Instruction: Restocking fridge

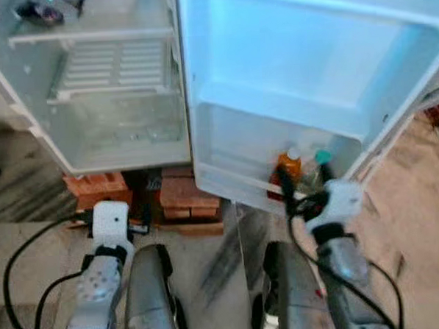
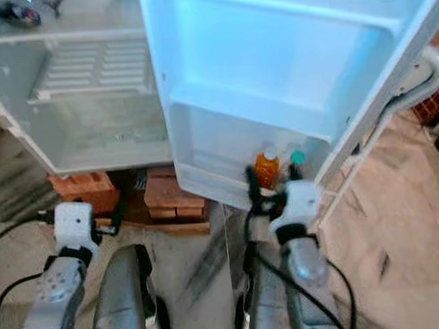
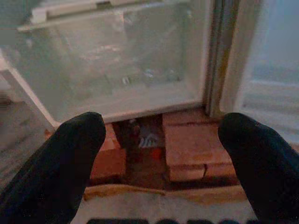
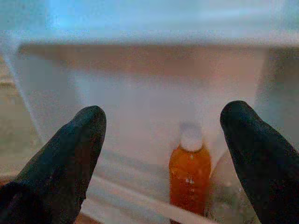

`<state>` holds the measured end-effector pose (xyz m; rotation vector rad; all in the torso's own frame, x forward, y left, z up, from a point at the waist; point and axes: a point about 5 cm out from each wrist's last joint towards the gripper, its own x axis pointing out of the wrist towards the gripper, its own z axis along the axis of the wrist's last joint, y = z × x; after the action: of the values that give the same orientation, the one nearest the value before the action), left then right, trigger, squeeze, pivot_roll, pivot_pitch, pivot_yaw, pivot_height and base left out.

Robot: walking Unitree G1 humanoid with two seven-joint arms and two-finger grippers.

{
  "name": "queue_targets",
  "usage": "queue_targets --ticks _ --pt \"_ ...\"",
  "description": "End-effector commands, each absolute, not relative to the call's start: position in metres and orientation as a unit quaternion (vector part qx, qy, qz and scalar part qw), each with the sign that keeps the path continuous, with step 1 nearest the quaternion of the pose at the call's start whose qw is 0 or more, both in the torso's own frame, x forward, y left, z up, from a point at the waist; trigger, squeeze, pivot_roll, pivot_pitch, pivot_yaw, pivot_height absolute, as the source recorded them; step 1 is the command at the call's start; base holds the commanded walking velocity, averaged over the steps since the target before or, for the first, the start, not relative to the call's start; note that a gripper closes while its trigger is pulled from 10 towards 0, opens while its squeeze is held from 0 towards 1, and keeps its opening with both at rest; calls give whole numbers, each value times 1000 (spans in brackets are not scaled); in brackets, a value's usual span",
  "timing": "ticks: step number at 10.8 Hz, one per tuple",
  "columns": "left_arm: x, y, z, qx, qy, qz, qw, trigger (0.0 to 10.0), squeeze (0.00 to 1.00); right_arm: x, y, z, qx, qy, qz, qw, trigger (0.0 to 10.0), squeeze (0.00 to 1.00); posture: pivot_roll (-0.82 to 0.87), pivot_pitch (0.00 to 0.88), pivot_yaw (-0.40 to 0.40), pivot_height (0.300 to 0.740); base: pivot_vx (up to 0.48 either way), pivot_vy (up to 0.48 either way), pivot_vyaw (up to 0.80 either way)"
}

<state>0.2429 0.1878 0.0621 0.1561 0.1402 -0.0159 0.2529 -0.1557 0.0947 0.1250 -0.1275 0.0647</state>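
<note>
**Orange bottle sits in the door shelf**

At three o'clock, in the open fridge door point(image 1: 303, 72), the orange bottle point(image 4: 189, 177) stands upright: rigid, probably slick, best gripped mid-body. Right pincer point(image 4: 163, 154) gapes wide before it; left pincer point(image 3: 161, 163) also wide, idle.

The small white fridge point(image 1: 113, 104) stands open, and in its door's lowest shelf point(image 1: 235, 182) an orange bottle point(image 1: 289, 167) with white cap stands upright just beside what seems a clear, teal-capped bottle point(image 1: 317, 168).
</note>
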Motion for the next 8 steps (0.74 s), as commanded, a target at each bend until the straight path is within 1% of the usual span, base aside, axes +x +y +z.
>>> queue_targets --ticks 1,2,4,6,8 --pt "239 188 61 77 74 -8 994 10000 0 249 -159 97 70 -60 20 996 10000 0 112 61 -14 590 0 0 0" --pt "239 185 60 76 75 -15 994 10000 0 245 -160 94 75 -48 7 996 10000 0 107 60 -14 610 0 0 0" --pt "243 180 63 70 69 -20 995 10000 0 240 -170 91 70 -31 -16 997 10000 0 98 56 -24 650 0 0 0" --pt "249 181 68 71 57 -12 996 10000 0 236 -167 90 65 -18 -6 998 10000 0 98 56 -29 690 0 0 0" --pt "249 180 69 64 55 -12 996 10000 0 238 -169 91 66 -16 -10 998 10000 0 98 57 -28 720 0 0 0"
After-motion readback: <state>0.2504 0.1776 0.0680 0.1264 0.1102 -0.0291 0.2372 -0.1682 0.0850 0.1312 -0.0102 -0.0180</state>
